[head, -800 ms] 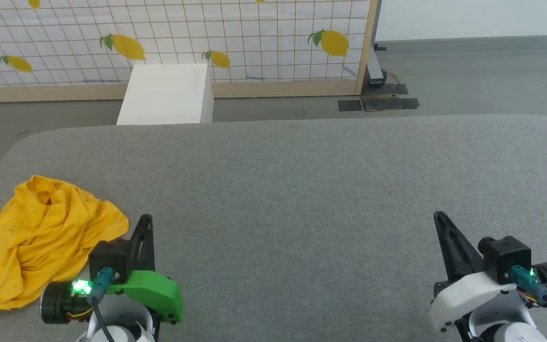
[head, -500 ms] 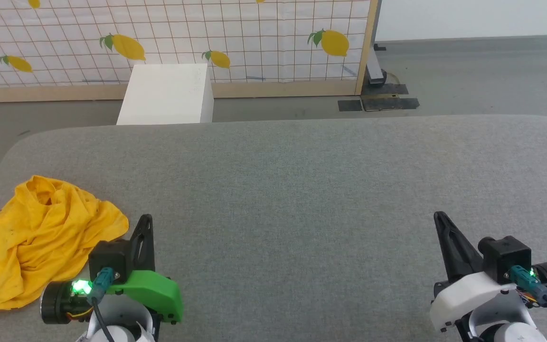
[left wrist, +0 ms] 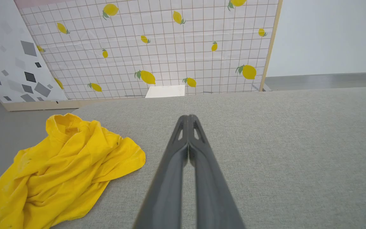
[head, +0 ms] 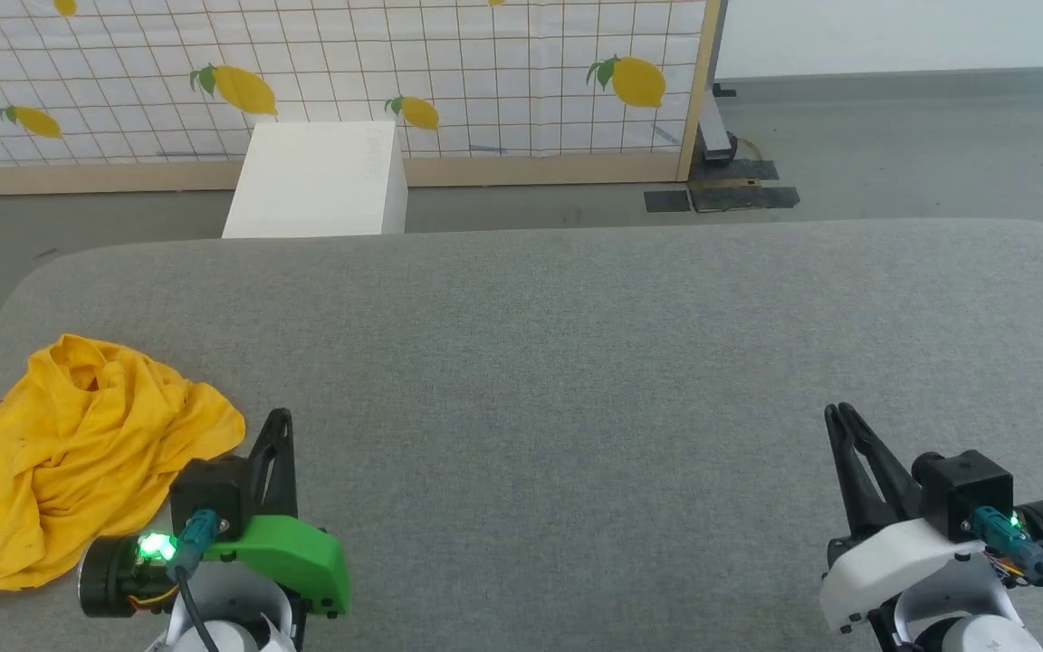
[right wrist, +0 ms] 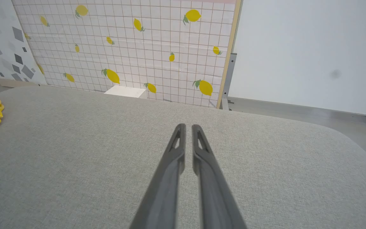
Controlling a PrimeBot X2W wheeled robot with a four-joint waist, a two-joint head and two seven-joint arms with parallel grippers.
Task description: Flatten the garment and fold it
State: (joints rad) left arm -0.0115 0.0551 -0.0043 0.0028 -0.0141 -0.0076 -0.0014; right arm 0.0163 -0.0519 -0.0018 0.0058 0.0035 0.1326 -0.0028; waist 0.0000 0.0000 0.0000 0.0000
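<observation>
Jaws on the left gripper are pressed shut, those on the right gripper a narrow slit apart, both empty over the grey table. To flatten well, open wide and pinch an outer edge, not the bunched middle. The garment lies crumpled just left of the left gripper, well apart from the right.

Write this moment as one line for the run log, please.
garment: crumpled heap, not held, left side of table | left gripper: jaws shut, empty | right gripper: jaws slightly apart, empty
</observation>
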